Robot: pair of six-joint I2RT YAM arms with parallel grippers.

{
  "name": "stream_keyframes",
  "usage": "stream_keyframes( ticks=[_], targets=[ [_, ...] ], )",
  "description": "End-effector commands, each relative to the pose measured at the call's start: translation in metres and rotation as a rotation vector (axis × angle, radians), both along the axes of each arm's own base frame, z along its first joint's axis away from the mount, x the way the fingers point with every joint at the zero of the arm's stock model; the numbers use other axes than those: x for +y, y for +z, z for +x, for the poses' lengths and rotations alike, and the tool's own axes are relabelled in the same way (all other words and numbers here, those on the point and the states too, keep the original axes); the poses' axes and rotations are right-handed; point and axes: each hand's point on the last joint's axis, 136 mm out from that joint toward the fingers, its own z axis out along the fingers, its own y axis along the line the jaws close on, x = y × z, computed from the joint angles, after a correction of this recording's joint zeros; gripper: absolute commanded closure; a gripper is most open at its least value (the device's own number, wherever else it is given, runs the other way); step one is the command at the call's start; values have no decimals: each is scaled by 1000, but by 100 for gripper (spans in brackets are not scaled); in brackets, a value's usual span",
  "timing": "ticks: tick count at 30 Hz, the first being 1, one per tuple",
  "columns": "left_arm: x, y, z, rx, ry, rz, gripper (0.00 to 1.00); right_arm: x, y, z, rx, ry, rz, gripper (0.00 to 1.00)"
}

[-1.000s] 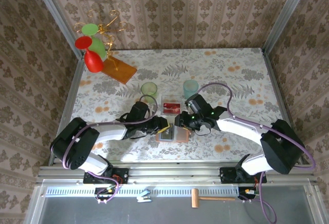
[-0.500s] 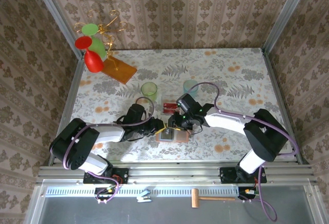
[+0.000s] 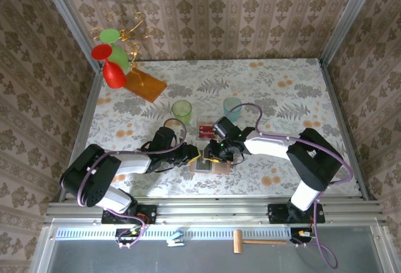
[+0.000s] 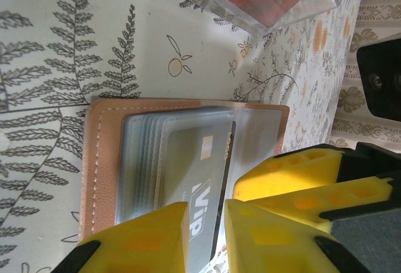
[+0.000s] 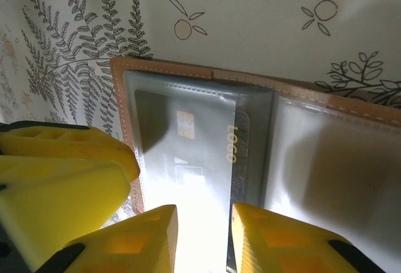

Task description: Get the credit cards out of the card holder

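Two sets of jaws sat low over the open card holder (image 4: 100, 160), their tips close together. The left jaws stood narrowly parted, and a grey credit card (image 4: 197, 179) ran into their gap; we could not tell whether they gripped it. The right jaws, also narrowly parted, hung over the holder's clear sleeves, grip equally unclear. The holder lay flat on the desk (image 3: 282, 85) between both arms. Just beyond it red cards (image 3: 208, 129) lay in a clear tray (image 4: 294, 13), with a green cup (image 3: 182, 109) and a blue cup (image 3: 232, 106) farther back.
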Motion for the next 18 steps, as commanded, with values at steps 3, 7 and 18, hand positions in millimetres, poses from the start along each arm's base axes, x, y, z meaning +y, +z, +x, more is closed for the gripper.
stream_keyframes(
  ticks=[3, 7, 18],
  targets=[
    [1, 1, -3, -12, -15, -13, 78, 8, -2, -1, 14, 5, 21, 74],
    [2, 1, -2, -14, -14, -14, 78, 9, -4, -1, 18, 7, 18, 74],
    [4, -3, -3, -2, -15, -3, 78, 3, -8, -3, 24, 7, -19, 66]
  ],
)
